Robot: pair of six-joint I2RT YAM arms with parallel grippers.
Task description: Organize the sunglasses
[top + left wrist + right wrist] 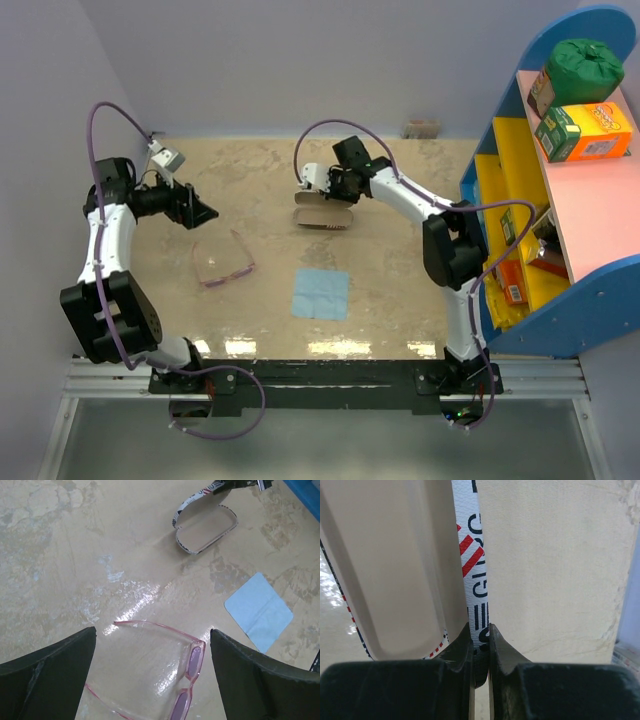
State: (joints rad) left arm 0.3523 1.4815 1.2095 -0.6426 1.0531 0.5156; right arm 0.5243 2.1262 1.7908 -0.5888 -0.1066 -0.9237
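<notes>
While our right gripper pinches the case wall at upper centre, our left gripper hangs spread above the sunglasses — next, we judge, descend and close.

**Sunglasses below the left jaws, case wall in the right**

The sunglasses lie on the table well below the left gripper's wide-open jaws. Their front is toward the right-hand jaw and their arms reach toward the left-hand one. Ahead of those jaws, well apart, sits the opened case. The cloth lies ahead and off to their right, apart from both. The right gripper's jaws pinch the case's wall, with the case's hollow to their left and bare table to their right.
</notes>
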